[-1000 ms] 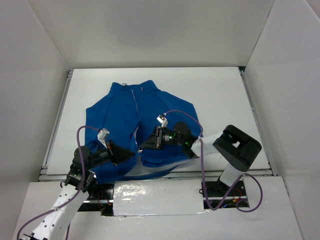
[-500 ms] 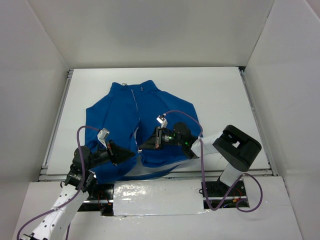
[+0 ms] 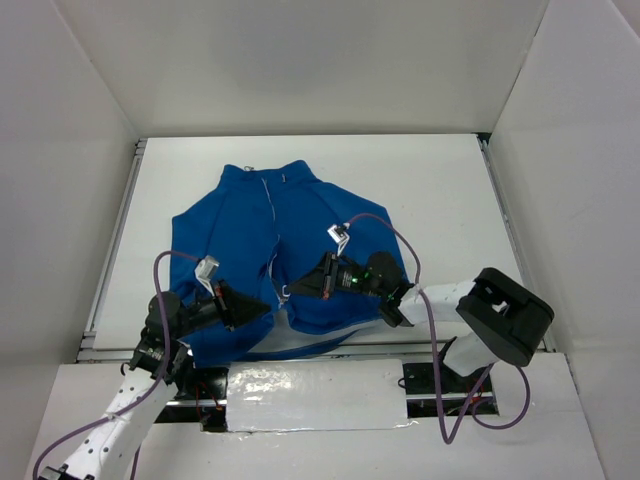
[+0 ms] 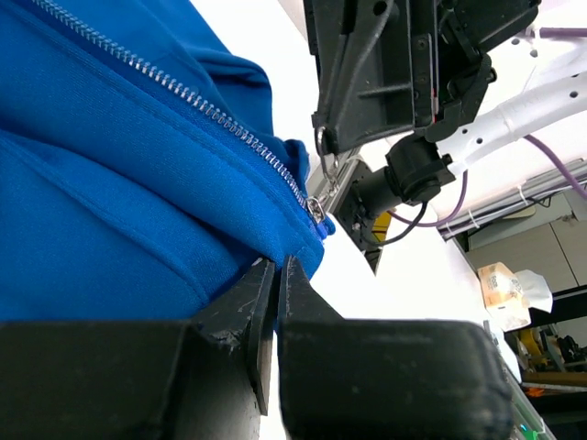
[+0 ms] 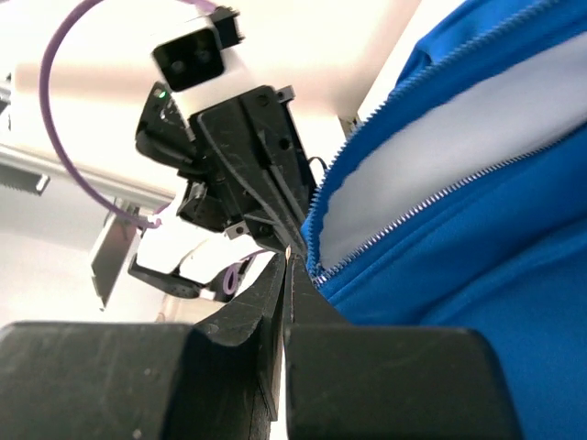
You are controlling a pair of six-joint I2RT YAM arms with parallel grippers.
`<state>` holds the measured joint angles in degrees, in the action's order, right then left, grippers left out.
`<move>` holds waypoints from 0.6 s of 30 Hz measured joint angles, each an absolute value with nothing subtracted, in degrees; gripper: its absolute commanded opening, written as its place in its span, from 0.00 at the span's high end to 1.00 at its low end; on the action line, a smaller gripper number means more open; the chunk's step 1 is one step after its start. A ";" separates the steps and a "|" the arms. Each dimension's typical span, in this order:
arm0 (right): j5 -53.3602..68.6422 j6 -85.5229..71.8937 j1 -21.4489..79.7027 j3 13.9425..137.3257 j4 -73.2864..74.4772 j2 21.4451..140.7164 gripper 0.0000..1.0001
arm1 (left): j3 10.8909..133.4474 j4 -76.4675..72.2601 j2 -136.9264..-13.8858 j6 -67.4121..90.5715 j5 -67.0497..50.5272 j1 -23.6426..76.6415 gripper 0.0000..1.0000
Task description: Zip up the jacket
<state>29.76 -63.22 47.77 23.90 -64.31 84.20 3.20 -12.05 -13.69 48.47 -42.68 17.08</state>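
Top external: one jacket [image 3: 235, 225]; left end effector [image 3: 267, 308] grasping hem, right end effector [image 3: 291, 291] clenched.

1. The jacket [image 3: 240, 235] is a plain royal blue all over, with no pattern I can make out from the overhead view.
2. Its zipper [image 4: 183, 96] is light silver-grey, a fine toothed line against the blue.
3. The lining [image 5: 459, 156], upper right of the right wrist view, is a pale grey-white.
4. The worktop [image 3: 430, 190] is white, as are the walls around it.
5. The left fingers [image 4: 243, 302] are matte black.
6. The right fingers [image 5: 257, 293] are black too.
7. The cable [image 5: 48, 82] curving at upper left is purple.
8. A small green light [image 5: 162, 93] glows on the black arm housing.
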 measured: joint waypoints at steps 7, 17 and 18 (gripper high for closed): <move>29.56 -58.43 48.77 23.90 -64.18 82.54 1.00 | 3.22 -14.70 -14.26 50.13 -43.66 17.08 1.00; 33.12 -44.05 48.77 29.45 -54.39 80.51 1.00 | 7.16 -10.46 -17.56 52.10 -45.12 17.06 1.00; 33.47 -42.33 48.80 30.09 -53.28 80.01 1.00 | 8.49 -9.04 -18.20 51.55 -44.99 17.06 1.00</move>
<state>33.47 -42.33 48.80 30.09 -53.28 80.01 8.49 -9.04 -18.20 51.55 -44.99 17.06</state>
